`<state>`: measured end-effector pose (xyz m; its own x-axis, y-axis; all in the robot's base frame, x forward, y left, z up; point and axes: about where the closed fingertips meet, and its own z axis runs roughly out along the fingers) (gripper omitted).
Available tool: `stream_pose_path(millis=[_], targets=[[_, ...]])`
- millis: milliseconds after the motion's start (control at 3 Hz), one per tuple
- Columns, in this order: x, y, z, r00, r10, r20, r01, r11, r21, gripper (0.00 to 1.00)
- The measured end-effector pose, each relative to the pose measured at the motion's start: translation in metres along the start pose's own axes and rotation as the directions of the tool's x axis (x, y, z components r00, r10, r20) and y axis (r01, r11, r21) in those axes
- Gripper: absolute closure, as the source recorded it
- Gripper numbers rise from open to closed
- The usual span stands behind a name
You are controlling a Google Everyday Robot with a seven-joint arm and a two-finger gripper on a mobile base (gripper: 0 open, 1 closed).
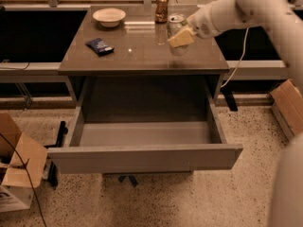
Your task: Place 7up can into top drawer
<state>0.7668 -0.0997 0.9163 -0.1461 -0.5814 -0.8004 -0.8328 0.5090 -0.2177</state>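
**Item 1.** Claw [181, 37], two-fingered with pale yellow pads, on the end of a white robot arm [236, 8]. It hangs over the right front part of the grey-brown cabinet top [142, 56]. It is clamped on item 2, with one pad lying across the can's near side.

**Item 2.** 7up can [175, 21], small, with a silver top and a pale green-and-white metal body, held in the claw. It stands upright, long axis vertical, with the silver top uppermost and showing just above the pad. I cannot tell whether its base touches the cabinet top.

**Item 3.** Top drawer [142, 158], wide, shallow and grey, with a plain flat front panel. It is pulled out, below the claw and nearer to me. The cabinet top's front edge lies between the claw and the drawer's opening.

**Item 4.** Brown-orange can [162, 6], upright, just behind the claw and slightly to its left.

**Item 5.** White round bowl [109, 17], well to the claw's left, at the back.

**Item 6.** Dark blue flat packet [100, 46], lying well to the claw's left.

**Item 7.** Two brown cardboard boxes on the speckled floor. One [19, 167] sits far below and left of the claw, the other [289, 103] below and to its right.
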Motion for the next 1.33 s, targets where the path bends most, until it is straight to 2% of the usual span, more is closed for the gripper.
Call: stream_pose_path(millis=[333, 667, 1000, 1333], targets=[[0.006, 0.051, -0.064, 0.995, -0.099, -0.024, 0.097, 0.9926, -0.073, 1.00], [0.023, 0.101, -0.090, 0.984, -0.177, -0.024, 0.171, 0.9729, -0.155, 1.00], [0.044, 0.139, -0.084, 0.969, -0.245, -0.030, 0.234, 0.9491, -0.211, 1.00], [0.053, 0.151, -0.072, 0.969, -0.242, -0.039, 0.227, 0.9446, -0.237, 1.00]])
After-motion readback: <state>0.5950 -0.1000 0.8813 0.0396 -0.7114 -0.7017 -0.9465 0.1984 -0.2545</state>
